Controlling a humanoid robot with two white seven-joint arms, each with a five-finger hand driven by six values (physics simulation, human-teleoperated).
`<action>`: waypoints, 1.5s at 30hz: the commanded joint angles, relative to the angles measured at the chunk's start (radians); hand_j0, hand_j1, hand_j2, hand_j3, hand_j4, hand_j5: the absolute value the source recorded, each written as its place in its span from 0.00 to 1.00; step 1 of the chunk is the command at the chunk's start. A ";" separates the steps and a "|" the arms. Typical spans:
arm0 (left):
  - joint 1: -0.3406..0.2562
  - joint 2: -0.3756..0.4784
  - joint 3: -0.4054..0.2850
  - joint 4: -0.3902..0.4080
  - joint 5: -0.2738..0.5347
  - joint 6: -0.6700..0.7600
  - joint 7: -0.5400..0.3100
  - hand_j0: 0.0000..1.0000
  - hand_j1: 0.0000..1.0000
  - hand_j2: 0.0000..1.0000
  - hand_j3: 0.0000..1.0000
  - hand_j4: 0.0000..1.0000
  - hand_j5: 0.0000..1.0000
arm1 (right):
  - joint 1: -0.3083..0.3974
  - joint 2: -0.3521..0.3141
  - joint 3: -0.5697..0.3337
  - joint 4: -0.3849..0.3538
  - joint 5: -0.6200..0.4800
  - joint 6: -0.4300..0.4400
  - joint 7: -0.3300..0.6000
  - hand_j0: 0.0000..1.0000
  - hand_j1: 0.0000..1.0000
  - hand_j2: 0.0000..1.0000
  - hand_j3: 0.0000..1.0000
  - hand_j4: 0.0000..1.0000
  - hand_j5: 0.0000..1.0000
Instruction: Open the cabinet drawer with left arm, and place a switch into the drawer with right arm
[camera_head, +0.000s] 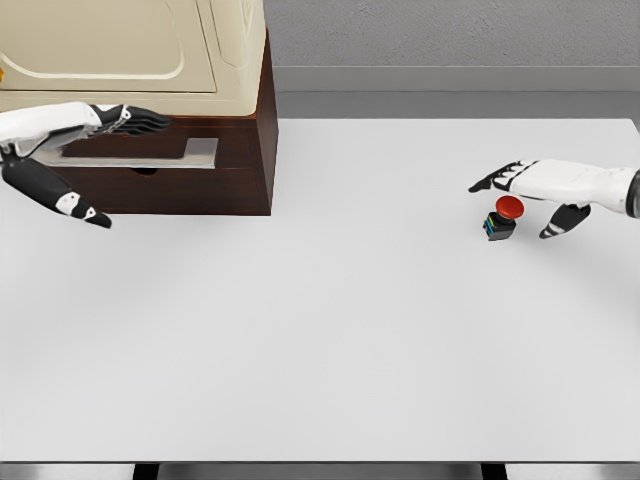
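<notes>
A cabinet (150, 60) with a cream top part and a dark brown drawer front (200, 185) stands at the table's far left. A grey handle (150, 155) runs across the drawer front, and the drawer looks closed. My left hand (125, 122) reaches in from the left just above the handle, fingers extended and holding nothing. The switch (503, 216), a small dark box with a red round button, sits on the table at the right. My right hand (520, 185) hovers right over it, fingers spread with the thumb down beside it, not closed on it.
The white table (320, 340) stretches wide in front of the cabinet. A grey wall (450, 40) runs behind the table's far edge.
</notes>
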 joint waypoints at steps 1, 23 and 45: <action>-0.002 0.015 0.000 0.000 0.004 0.006 0.000 1.00 1.00 1.00 1.00 1.00 1.00 | 0.000 0.001 0.001 0.003 0.005 0.003 0.000 1.00 1.00 1.00 1.00 1.00 1.00; -0.041 0.004 -0.083 0.006 -0.121 0.135 0.000 1.00 1.00 1.00 1.00 1.00 1.00 | -0.018 0.009 0.039 0.003 0.017 0.003 0.000 1.00 1.00 1.00 1.00 1.00 1.00; -0.049 -0.016 -0.145 0.078 -0.188 0.150 0.065 1.00 1.00 1.00 1.00 1.00 1.00 | -0.020 0.007 0.039 0.003 0.017 0.003 0.000 1.00 1.00 1.00 1.00 1.00 1.00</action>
